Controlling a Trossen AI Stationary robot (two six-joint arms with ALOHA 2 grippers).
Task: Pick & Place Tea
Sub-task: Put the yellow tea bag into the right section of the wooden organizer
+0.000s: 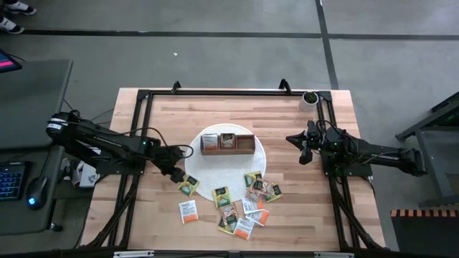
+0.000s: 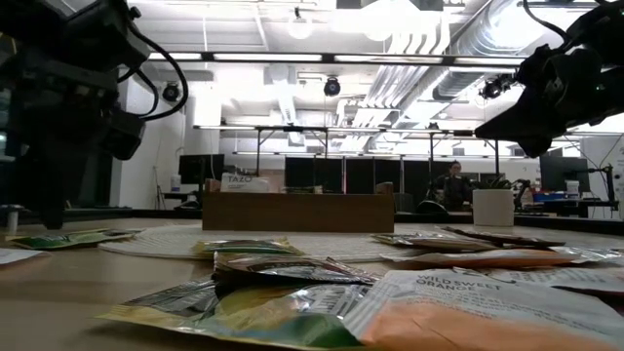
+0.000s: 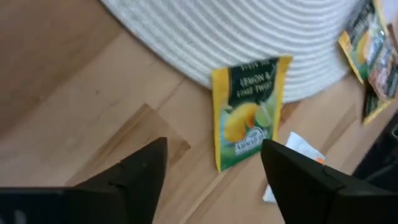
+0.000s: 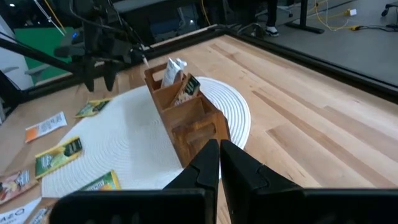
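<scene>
The left gripper (image 1: 177, 175) hangs with its fingers spread and holding nothing just beside a green tea packet (image 1: 188, 186) at the edge of the white mat (image 1: 208, 183), while the right gripper (image 1: 304, 148) waits clenched at the right side of the table (image 1: 287, 118).

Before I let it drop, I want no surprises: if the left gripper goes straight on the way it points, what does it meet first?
Probably the green-and-yellow lemon tea packet lying half on the white mat's edge; the left gripper is open above it. Depth is unclear.
</scene>
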